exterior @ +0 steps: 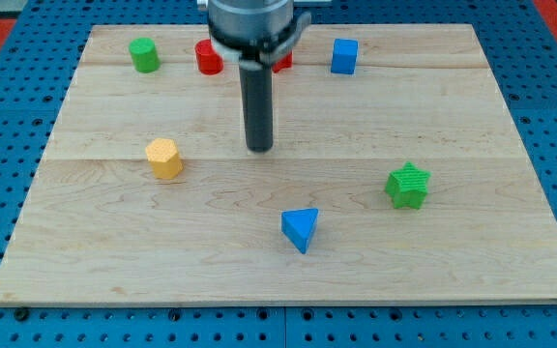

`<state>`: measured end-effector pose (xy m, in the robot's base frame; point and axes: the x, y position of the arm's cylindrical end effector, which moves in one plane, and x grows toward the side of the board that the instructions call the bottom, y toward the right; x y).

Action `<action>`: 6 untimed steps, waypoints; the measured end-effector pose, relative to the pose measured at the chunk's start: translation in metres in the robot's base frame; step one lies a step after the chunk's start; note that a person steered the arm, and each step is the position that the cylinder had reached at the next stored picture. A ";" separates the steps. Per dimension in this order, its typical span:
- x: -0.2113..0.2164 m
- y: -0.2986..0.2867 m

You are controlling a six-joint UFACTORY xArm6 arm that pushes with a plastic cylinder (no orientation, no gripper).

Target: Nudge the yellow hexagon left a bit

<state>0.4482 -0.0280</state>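
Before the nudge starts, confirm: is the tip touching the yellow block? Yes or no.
No: my tip stands on bare wood to the view's right of the yellow hexagon, with a clear gap between them.

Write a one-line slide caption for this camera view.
My tip rests on the wooden board, apart from and to the view's right of the yellow hexagon, among scattered coloured blocks.

arm: grey metal housing at the view's top centre | rod: straight dark cylindrical rod hanging upright from the housing | my tip (259, 148): lower end of the rod, down at the surface, mid-view, touching no block
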 end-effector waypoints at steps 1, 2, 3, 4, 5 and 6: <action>0.022 -0.003; 0.025 -0.032; 0.026 -0.072; 0.026 -0.093; 0.037 -0.100; 0.043 -0.104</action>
